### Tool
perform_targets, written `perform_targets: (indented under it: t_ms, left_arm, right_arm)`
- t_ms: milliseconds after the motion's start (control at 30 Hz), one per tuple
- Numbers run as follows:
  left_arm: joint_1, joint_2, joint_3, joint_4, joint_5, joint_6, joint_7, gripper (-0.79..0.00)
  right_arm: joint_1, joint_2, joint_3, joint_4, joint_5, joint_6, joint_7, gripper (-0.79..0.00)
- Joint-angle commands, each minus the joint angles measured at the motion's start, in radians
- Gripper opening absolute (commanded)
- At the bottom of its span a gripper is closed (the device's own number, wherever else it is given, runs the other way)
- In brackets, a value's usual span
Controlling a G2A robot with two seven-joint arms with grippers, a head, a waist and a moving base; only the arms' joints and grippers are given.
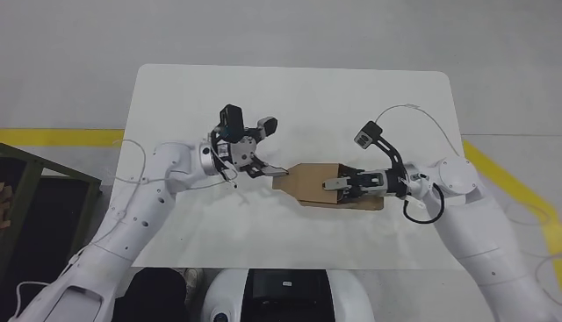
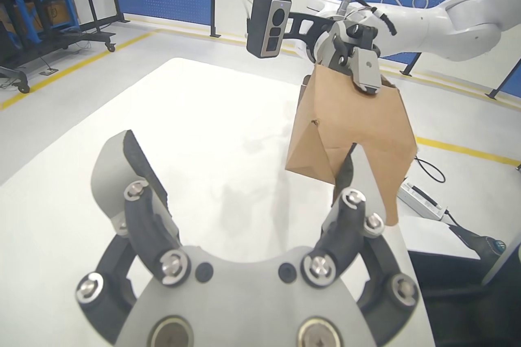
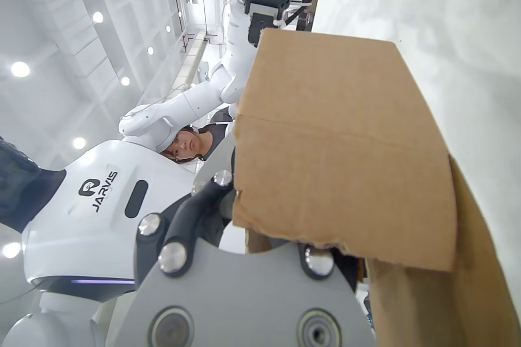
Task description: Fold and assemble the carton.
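Held in the air above the white table [image 1: 395,103], the carton [image 1: 312,182] is partly erected just toward 4 o'clock of its centre, seemingly an unsquared sleeve. The right gripper [image 1: 332,186], entering from 3 o'clock, is clamped on a carton wall. The left gripper [image 2: 244,145], at the carton's 9 o'clock, stands wide apart, one finger [image 2: 360,173] seemingly touching the end flap [image 1: 283,180]. Judged step: folding that flap; next, a steady inward push against the right hold. The right wrist camera [image 1: 366,134], at the carton's 1 o'clock, stands off the fold's path.
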Motion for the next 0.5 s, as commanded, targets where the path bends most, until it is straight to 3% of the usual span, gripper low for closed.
perform_targets:
  t_ms: [0, 467]
  left_arm:
    - [0.011, -0.003, 0.003, 0.003, -0.025, 0.000, 0.004, 0.000]
    - [0.049, -0.017, 0.004, -0.004, -0.128, 0.010, 0.005, 0.000]
  right_arm:
    - [-0.002, -0.001, 0.001, -0.003, 0.024, -0.003, 0.003, -0.785]
    - [0.007, -0.009, -0.010, 0.007, 0.086, -0.009, 0.013, -0.785]
